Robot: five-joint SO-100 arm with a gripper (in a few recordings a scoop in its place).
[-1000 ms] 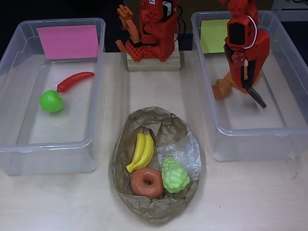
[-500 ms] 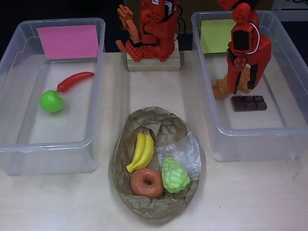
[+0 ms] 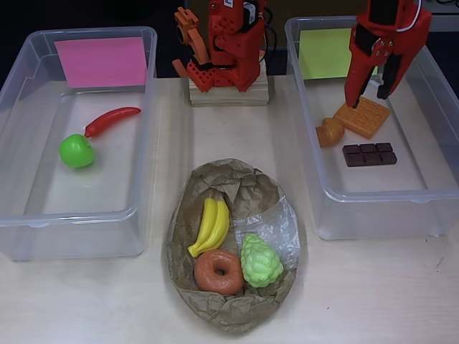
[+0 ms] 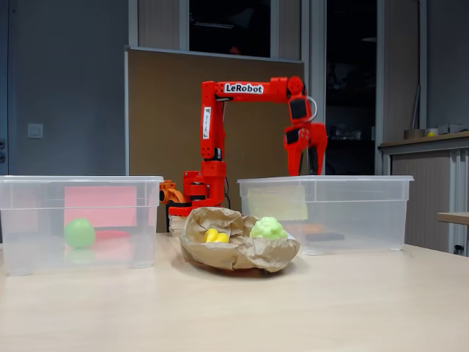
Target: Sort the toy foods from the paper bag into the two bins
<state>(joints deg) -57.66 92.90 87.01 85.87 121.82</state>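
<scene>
low in the overhead frame, the crumpled brown paper bag point(image 3: 233, 247) lies on the table point(image 3: 86, 301), holding yellow bananas point(image 3: 211, 226), a brown donut point(image 3: 218, 271) and pale green grapes point(image 3: 260, 261). at left, the pink-sheet bin point(image 3: 21, 215) holds a green apple point(image 3: 76, 151) and red chili point(image 3: 112, 120). at right, the yellow-green-sheet bin point(image 3: 373, 211) holds a chocolate bar point(image 3: 368, 154), waffle point(image 3: 365, 117) and croissant point(image 3: 330, 132). upper right, the hand point(image 3: 371, 84) hangs empty, fingers apart.

The table point(image 3: 373, 301) carries two bins point(image 3: 21, 236) point(image 3: 358, 222), paper bag point(image 3: 237, 315).

overhead view straight down; fixed view low, front, both over the table point(image 4: 366, 308)
</scene>
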